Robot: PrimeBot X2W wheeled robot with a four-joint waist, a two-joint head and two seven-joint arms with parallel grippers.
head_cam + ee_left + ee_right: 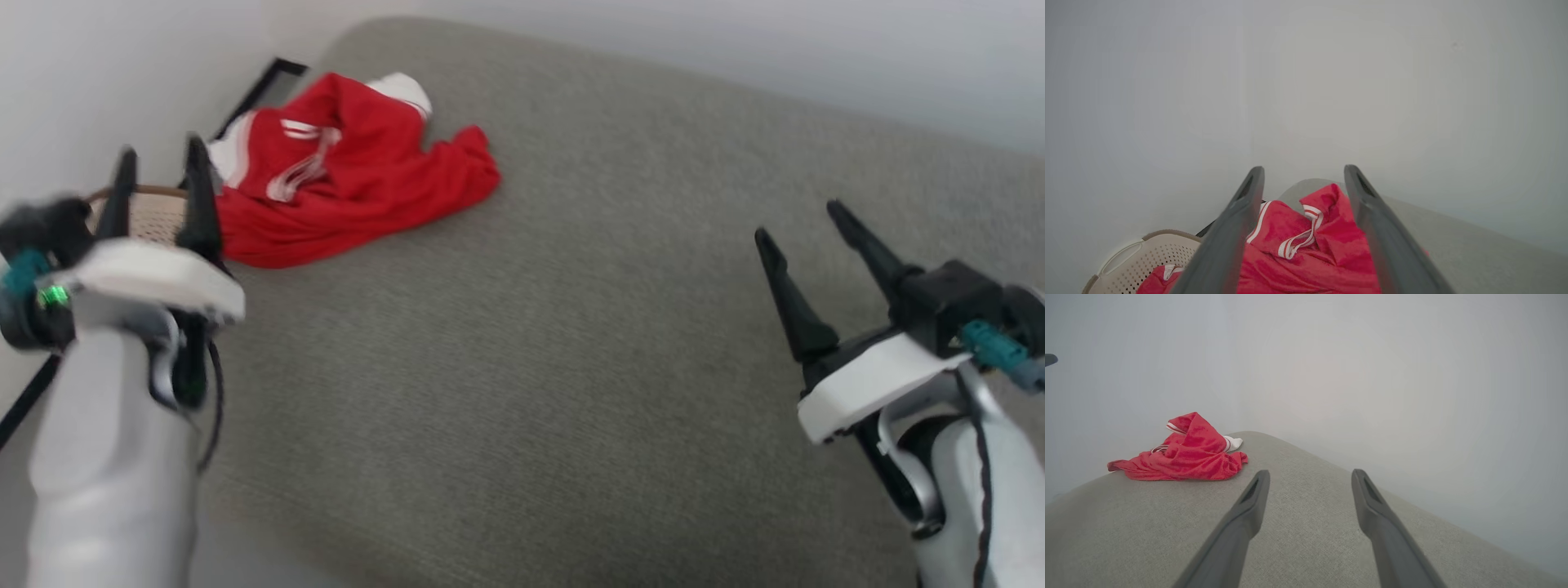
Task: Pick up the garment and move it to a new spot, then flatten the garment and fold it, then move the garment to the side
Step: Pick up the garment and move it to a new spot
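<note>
Left hand (161, 147): two long black tapering fingers (200, 204) on a white block (147, 273), small green light (53, 294) and teal plug (24, 269) at its side. Below, rounded pale grey forearm (106, 457) with a black cable (214, 408) looped alongside. Right hand (797, 219): same black fingers, white plate (873, 380), black housing (943, 298), teal connector (992, 347), silver bracket (918, 482), thin black wire (984, 490) down the grey forearm

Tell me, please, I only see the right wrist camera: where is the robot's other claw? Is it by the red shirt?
Observer: Yes. The left gripper is open beside the red jersey, fingers pointing toward it.
Operator: Is anything next to the shirt?
Observer: A beige perforated laundry basket stands just past the edge of the grey cushion.
Operator: Is it empty?
Observer: No, a bit of red cloth with white trim lies in it.
</note>
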